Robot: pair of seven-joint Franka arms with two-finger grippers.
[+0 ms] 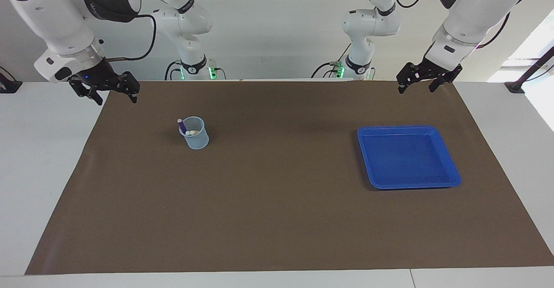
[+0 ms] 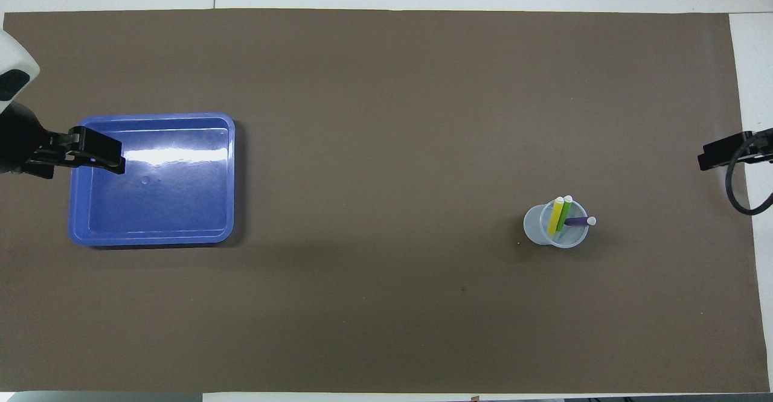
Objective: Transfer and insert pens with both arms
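Note:
The three pens stand together in a small pale-blue translucent cup toward the right arm's end of the brown mat. In the overhead view the cup holds the yellow pen and the green pen side by side. The purple pen leans over the rim; it also shows in the facing view. My right gripper is open and empty in the air near the mat's corner, apart from the cup. My left gripper is open and empty, raised over the mat's edge by the robots.
A flat blue plastic tray lies on the mat toward the left arm's end, with nothing in it; it also shows in the overhead view. The left gripper overlaps its rim from above. The right gripper shows at the mat's edge.

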